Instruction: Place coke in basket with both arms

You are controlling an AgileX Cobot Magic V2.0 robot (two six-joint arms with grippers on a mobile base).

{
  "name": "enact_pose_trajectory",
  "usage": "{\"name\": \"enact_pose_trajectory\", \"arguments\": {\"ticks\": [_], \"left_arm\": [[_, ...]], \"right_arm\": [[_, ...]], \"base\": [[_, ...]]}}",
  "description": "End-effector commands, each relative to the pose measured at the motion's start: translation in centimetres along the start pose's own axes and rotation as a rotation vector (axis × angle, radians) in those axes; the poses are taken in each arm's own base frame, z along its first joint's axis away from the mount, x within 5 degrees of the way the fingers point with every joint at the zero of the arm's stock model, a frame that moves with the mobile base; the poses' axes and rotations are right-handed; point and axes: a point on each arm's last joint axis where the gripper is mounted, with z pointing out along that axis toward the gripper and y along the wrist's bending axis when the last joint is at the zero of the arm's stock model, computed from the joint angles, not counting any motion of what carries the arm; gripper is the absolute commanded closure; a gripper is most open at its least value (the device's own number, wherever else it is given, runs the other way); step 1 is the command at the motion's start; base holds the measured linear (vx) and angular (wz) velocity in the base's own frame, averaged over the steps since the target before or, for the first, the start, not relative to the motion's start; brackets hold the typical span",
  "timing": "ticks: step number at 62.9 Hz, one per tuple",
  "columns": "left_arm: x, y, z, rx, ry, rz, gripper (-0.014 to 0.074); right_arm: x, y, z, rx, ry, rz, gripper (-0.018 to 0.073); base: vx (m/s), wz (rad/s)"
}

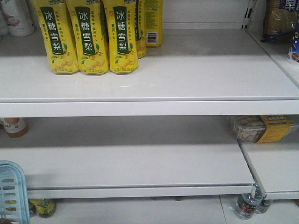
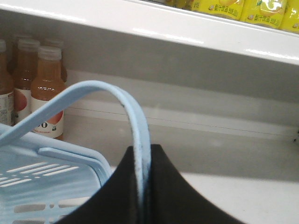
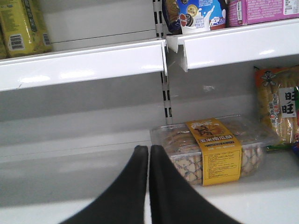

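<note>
The left gripper [image 2: 142, 186], a black wedge-shaped pincer, is clamped on one thin swing handle [image 2: 126, 100] of the light blue slotted plastic shopping basket [image 1: 11, 189]. In the left wrist view the handle arches from 9 o'clock over to the pincer at 6 o'clock, pinched tight between the two fingers. In the front view only a corner of the basket shows, at 8 o'clock.

The right gripper [image 3: 148, 158], of the same black build, carries nothing: its fingers [image 3: 133, 186] stand narrow, nearly touching. It points toward a clear plastic tray of biscuits with a yellow label band [image 3: 212, 151], at 3 o'clock just beside its tips.

The coke, the small all-red bottle, appears in no view; its position cannot be stated. It is not visible in the portion of basket shown.

Other stock: yellow pear-drink bottles [image 1: 91, 37] on the upper white shelf [image 1: 187, 79]; orange juice bottles with pale caps [image 2: 46, 91] behind the basket.

Assessment: basket secured; bottle neither located nor grasped. Locating, picking and depositing it all remain, presumably for the free right arm.
</note>
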Motion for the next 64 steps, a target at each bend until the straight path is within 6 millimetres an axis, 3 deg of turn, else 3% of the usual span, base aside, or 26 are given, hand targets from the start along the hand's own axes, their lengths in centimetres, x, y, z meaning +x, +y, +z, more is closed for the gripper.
{"name": "enact_pose_trajectory", "arguments": {"ticks": [1, 64], "left_arm": [[-1.46, -0.66, -0.31, 0.068, -0.161, 0.055, 0.0603], [-1.45, -0.71, -0.31, 0.076, -0.159, 0.055, 0.0603]], "right_arm": [[-0.32, 0.10, -0.12, -0.014, -0.074, -0.016, 0.0564], [-0.36, 0.11, -0.13, -0.014, -0.076, -0.017, 0.0564]], "base": [[0.00, 0.00], [0.00, 0.00]]}}
